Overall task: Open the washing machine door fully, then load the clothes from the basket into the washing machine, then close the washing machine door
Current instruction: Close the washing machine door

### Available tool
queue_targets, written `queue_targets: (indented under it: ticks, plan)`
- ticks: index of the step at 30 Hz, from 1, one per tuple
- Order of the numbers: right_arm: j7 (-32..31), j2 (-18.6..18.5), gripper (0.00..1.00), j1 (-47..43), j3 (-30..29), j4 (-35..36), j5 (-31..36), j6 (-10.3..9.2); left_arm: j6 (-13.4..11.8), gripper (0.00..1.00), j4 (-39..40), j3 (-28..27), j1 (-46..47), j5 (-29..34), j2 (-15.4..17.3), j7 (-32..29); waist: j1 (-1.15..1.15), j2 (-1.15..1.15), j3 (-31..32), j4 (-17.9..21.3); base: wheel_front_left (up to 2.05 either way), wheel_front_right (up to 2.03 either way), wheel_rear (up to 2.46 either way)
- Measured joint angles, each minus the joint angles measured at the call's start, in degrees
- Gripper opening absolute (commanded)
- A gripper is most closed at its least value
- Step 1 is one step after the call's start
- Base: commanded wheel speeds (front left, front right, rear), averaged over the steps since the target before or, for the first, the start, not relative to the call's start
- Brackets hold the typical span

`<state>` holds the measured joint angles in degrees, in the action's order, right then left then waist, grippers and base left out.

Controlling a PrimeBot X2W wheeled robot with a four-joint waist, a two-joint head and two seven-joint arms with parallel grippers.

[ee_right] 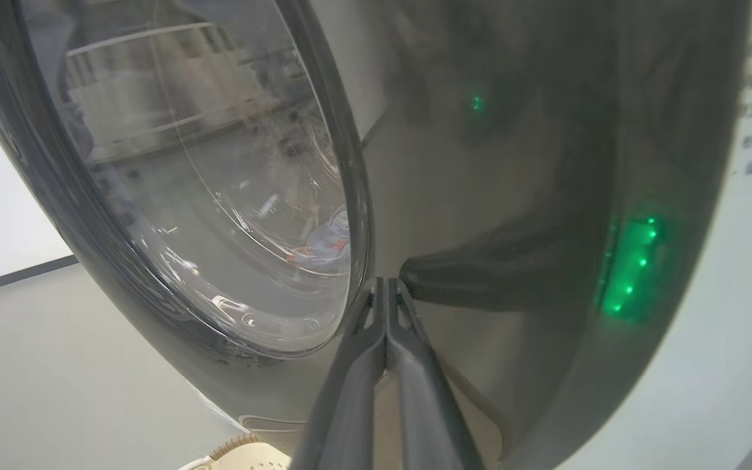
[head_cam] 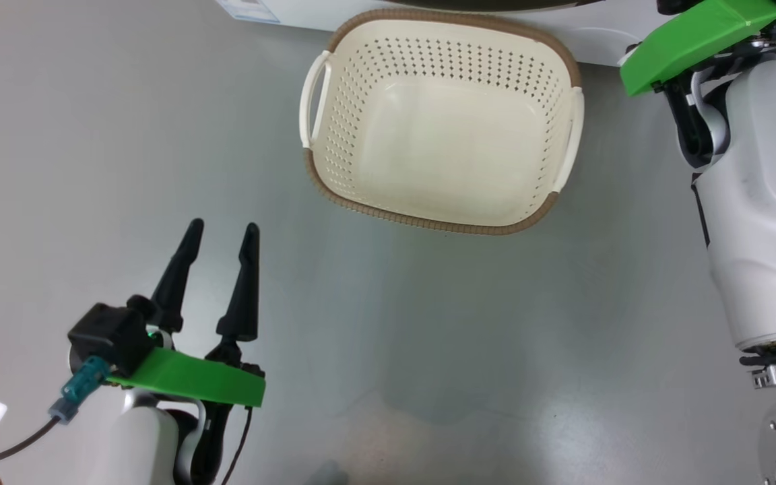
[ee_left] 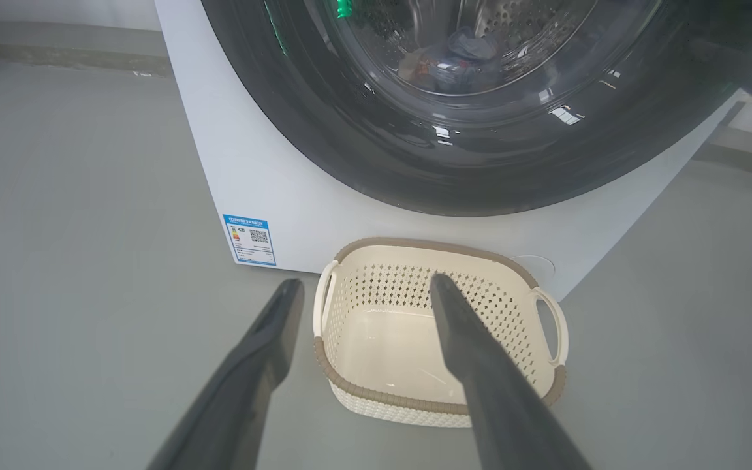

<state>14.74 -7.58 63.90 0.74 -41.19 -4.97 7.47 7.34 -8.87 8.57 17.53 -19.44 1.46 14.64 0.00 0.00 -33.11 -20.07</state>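
The basket (head_cam: 442,121) stands empty on the grey floor in front of the washing machine (ee_left: 271,176). The glossy black washing machine door (ee_left: 415,170) lies against the machine's front. Through its glass window, blue and orange clothes (ee_left: 454,55) show inside the steel drum, and they show faintly as clothes (ee_right: 327,245) in the right wrist view. My left gripper (head_cam: 223,229) hangs open above the floor, left of and nearer than the basket, holding nothing. My right gripper (ee_right: 386,284) is shut, its tips at the door's black ring (ee_right: 513,163) beside the window, meeting their own reflection.
A blue label sticker (ee_left: 250,239) marks the machine's lower left corner. My right arm's pale forearm (head_cam: 758,202) rises along the right side, past the basket's right handle (head_cam: 573,135). Bare grey floor (head_cam: 462,337) spreads around the basket.
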Motion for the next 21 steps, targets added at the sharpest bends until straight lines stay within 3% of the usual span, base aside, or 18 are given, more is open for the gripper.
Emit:
queue_targets:
  ticks: [14,21]
  plan:
    - [0.0,-1.7,0.0,2.5,-1.5,-5.0,2.4,0.03,0.1,1.0,-0.1,1.4,0.1,-0.1,-0.1,0.0,0.0,0.0,0.9,-1.8,0.0,0.0,0.0]
    - [0.0,-1.5,0.0,2.2,1.4,-4.1,0.9,0.02,0.1,1.0,-0.1,0.5,0.1,-0.1,-0.1,0.0,0.0,0.0,1.7,-0.6,0.0,0.0,0.0]
